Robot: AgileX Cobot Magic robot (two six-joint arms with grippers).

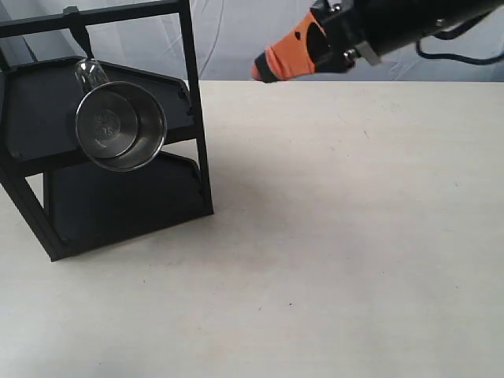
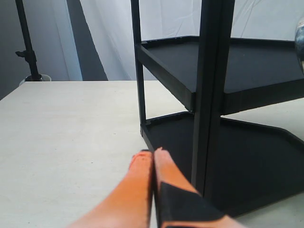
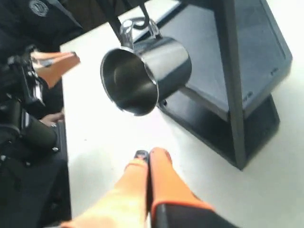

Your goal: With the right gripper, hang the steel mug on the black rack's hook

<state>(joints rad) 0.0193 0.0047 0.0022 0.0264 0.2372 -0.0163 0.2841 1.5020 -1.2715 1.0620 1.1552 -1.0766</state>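
Orange pads of the right gripper (image 3: 148, 156) sit pressed together, clenched on nothing; in the exterior view it hangs in the air above the table (image 1: 339, 236), well apart from the black rack (image 1: 102, 126). Past its tips, the right wrist view shows the steel mug (image 3: 145, 73) hanging by its looped handle from the hook (image 3: 146, 14), mouth tilted toward the camera, in front of the rack's shelves. The exterior view adds the stamped mark on the mug's inner base, with the mug at upper-shelf height. The left gripper (image 2: 154, 154), also pinched shut and empty, is held above the table, well short of the rack's corner post. The right wrist view shows that gap; in the left wrist view the mug is just a sliver at the frame edge.
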